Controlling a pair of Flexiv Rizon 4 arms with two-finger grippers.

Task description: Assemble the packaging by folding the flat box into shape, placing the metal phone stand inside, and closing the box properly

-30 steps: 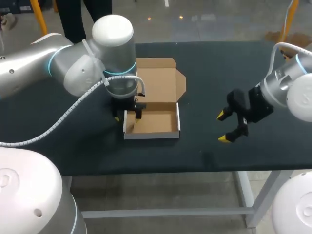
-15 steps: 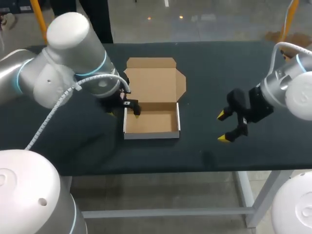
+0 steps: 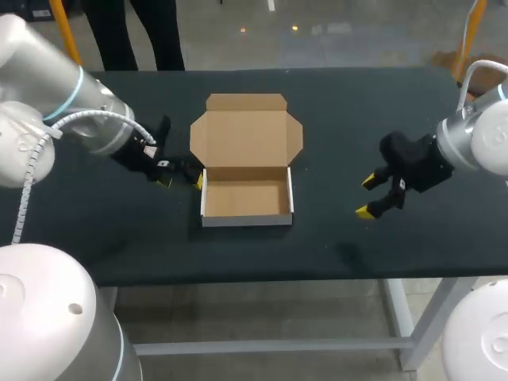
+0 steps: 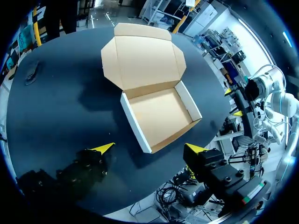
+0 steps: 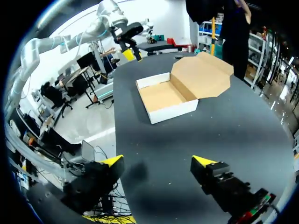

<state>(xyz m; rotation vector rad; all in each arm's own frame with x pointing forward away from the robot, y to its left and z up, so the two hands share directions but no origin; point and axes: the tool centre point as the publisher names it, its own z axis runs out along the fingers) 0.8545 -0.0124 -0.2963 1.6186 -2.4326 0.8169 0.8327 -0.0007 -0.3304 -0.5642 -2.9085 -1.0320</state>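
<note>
The cardboard box [image 3: 246, 199] stands folded into a shallow tray mid-table, with nothing inside and its lid [image 3: 246, 131] lying open flat behind it. My left gripper [image 3: 179, 179] is open just left of the tray's left wall, holding nothing. From the left wrist, the box [image 4: 161, 114] lies ahead of the open left gripper [image 4: 147, 147]. My right gripper [image 3: 367, 197] is open and holds nothing, well to the right of the box. In the right wrist view the box [image 5: 161, 98] is far ahead of the right gripper [image 5: 158, 161]. No phone stand is clearly seen.
A small dark object [image 4: 32, 72] lies on the black table left of the lid; in the right wrist view the same dark object [image 5: 180, 56] lies beyond the box. The table's front edge [image 3: 262, 274] runs close below the tray.
My left arm has drawn back leftward from the tray's left wall, and its gripper has come away open. The right gripper has shifted only slightly.
</note>
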